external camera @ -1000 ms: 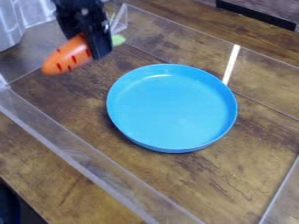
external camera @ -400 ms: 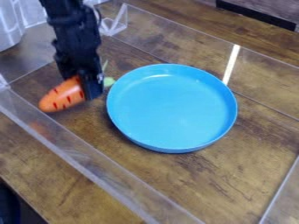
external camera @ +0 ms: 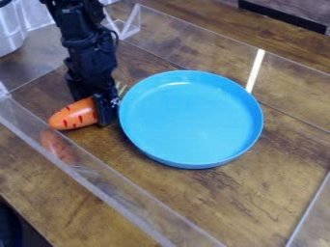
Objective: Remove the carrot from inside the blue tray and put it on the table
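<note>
The small orange carrot (external camera: 73, 116) lies on the dark wood table (external camera: 206, 207), just left of the round blue tray (external camera: 194, 118), which holds nothing. My black gripper (external camera: 100, 104) points straight down over the carrot's right end, hiding its leafy top, close to the tray's left rim. Its fingers straddle that end. The picture does not show whether they still pinch it or have parted.
A clear acrylic wall (external camera: 91, 178) runs diagonally across the front left, close to the carrot. More acrylic panels stand at the back and right. A grey object (external camera: 8, 34) sits at the far left edge.
The gripper has come down and a little toward the front with the carrot. The carrot hung in the air at the upper left and now rests on the table beside the tray.
</note>
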You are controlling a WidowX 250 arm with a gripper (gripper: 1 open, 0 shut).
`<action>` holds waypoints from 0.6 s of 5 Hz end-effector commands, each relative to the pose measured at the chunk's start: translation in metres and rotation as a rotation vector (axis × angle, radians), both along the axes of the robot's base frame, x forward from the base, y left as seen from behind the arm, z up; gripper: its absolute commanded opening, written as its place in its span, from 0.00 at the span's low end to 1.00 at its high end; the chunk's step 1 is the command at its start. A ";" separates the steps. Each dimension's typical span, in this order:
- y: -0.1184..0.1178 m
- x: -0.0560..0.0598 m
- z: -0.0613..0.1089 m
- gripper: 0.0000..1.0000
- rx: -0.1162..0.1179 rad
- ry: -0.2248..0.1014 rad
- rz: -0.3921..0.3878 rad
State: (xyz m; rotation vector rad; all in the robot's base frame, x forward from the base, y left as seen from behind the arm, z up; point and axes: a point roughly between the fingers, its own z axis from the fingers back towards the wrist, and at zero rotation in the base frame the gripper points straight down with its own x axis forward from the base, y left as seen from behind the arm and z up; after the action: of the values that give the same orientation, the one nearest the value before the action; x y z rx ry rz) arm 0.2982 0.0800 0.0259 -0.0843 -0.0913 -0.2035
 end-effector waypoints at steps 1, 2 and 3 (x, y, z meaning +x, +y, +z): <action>0.004 0.009 0.019 1.00 0.018 -0.053 0.002; 0.007 0.009 0.027 1.00 0.017 -0.064 0.011; 0.010 0.009 0.033 1.00 0.017 -0.075 0.020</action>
State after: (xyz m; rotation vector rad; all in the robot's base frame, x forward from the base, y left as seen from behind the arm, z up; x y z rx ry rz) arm 0.2974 0.0804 0.0314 -0.0992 -0.0772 -0.2016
